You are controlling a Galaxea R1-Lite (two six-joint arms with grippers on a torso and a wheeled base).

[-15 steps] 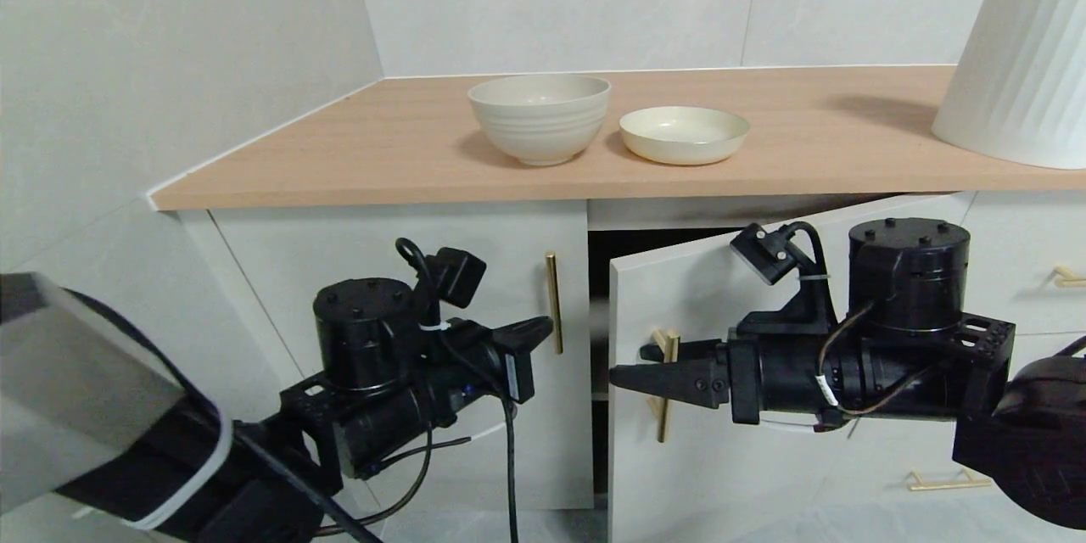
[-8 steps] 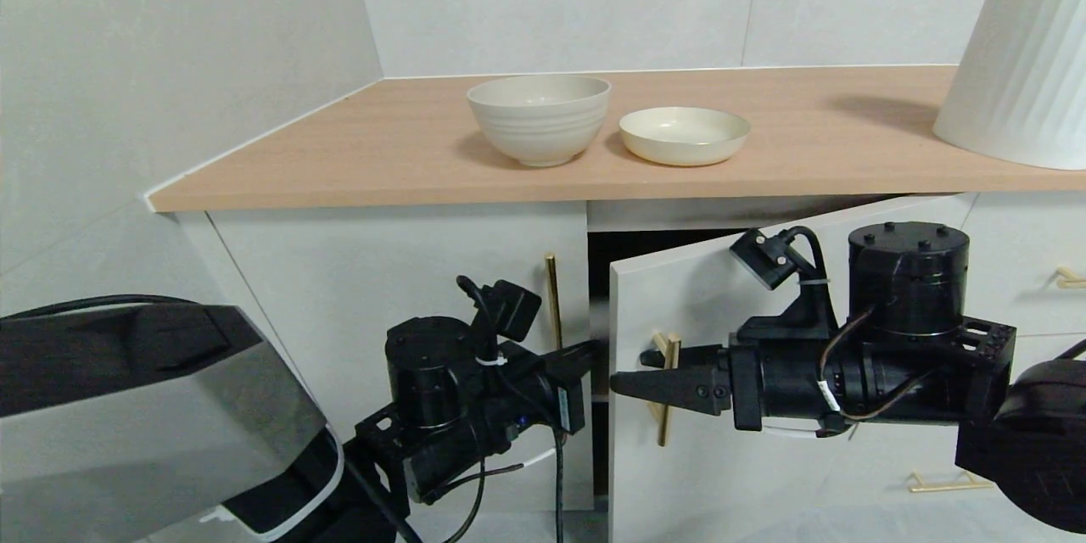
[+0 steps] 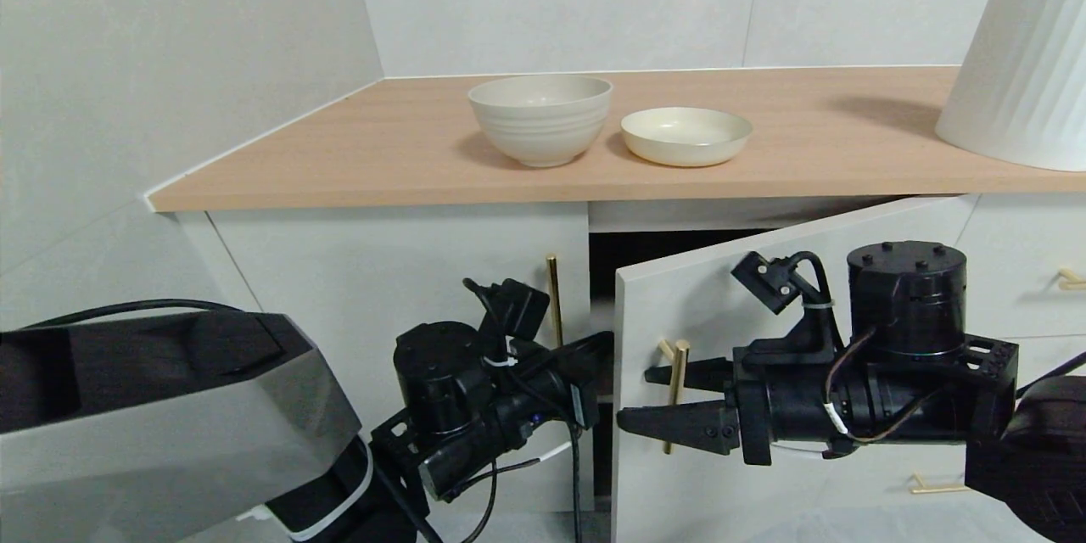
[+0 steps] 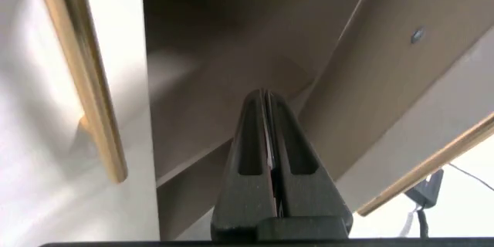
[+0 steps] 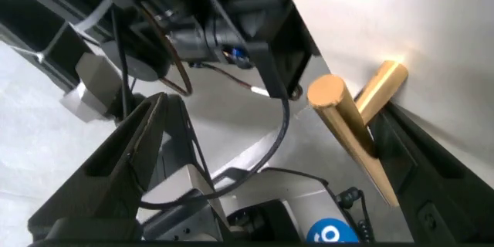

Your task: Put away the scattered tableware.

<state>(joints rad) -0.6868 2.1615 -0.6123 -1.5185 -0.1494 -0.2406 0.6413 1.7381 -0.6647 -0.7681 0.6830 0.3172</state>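
Note:
A deep ribbed cream bowl (image 3: 540,119) and a shallow cream dish (image 3: 685,136) stand side by side on the wooden counter (image 3: 356,161). Below them, the right cabinet door (image 3: 721,297) hangs partly open. My right gripper (image 3: 670,401) is open, one finger on each side of that door's gold handle (image 3: 676,390); the handle (image 5: 355,116) also sits between the fingers (image 5: 123,162) in the right wrist view. My left gripper (image 3: 598,346) is shut and empty, its tip (image 4: 266,123) at the dark gap between the two doors.
A white ribbed lampshade-like object (image 3: 1018,59) stands at the counter's right end. The left door is closed, with its gold handle (image 3: 553,297) (image 4: 81,69) close to my left gripper. Drawers with gold pulls (image 3: 1071,276) lie to the right. A tiled wall closes the left side.
My left arm has swung right, bringing its gripper up to the gap between the doors. The right gripper has dropped slightly with the handle, and the right door stands a little wider.

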